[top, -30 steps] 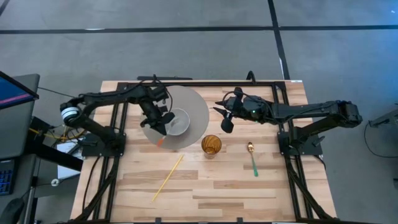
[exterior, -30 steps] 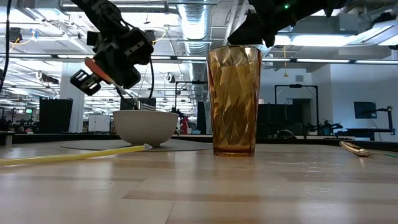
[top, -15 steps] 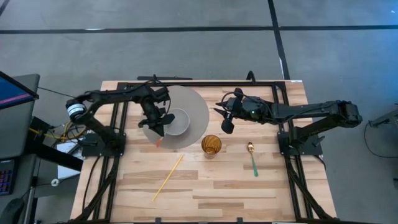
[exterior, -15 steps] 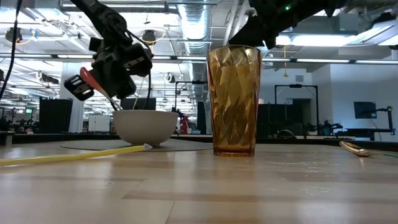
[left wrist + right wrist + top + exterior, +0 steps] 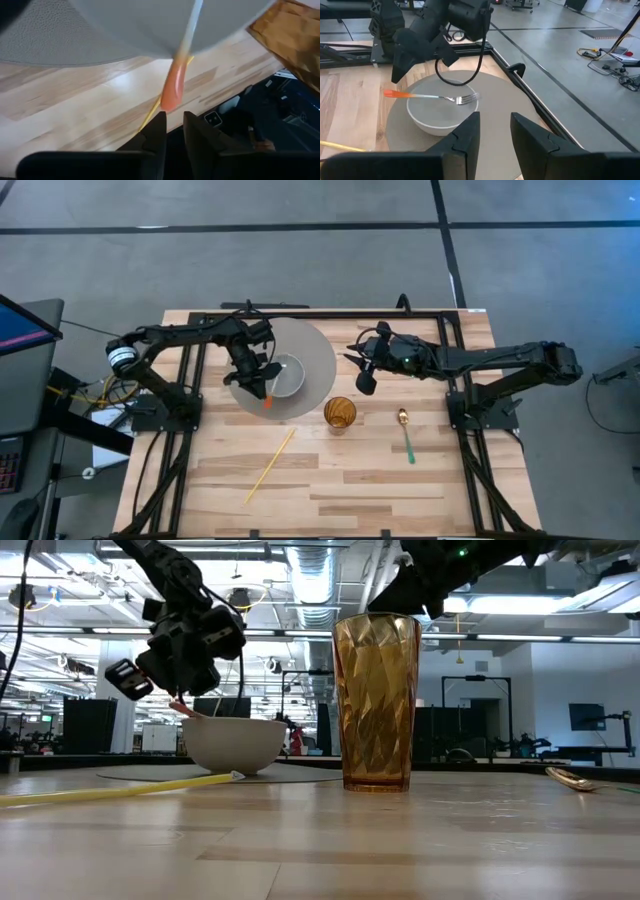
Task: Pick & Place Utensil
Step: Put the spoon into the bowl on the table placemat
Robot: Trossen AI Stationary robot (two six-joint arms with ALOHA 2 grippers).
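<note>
Fork first: you have one, orange-handled, lying across the rim of the single white bowl, tines over the bowl and the handle poking out past the rim over the mat. The bowl sits on one round grey mat toward the back of the desk.

Count the rest: one amber glass upright just off the mat's front edge, one green-handled spoon lying flat to the right of the glass, and one yellow straw lying diagonally on the bare wood in front of the mat. The spoon and straw are well apart from each other.

Your left gripper hangs above the bowl's left side, just beside the fork's handle. Its jaws sit close together with a narrow gap, and the fork handle is beyond them, not pinched. Your right gripper hovers off the mat's right edge, behind the glass, with its jaws spread and holding nothing.

For room, the whole front half of the desk is open wood apart from the straw and the spoon. The tight spot is between the bowl, the glass and your right gripper. The spoon lies near the right arm's base frame.
</note>
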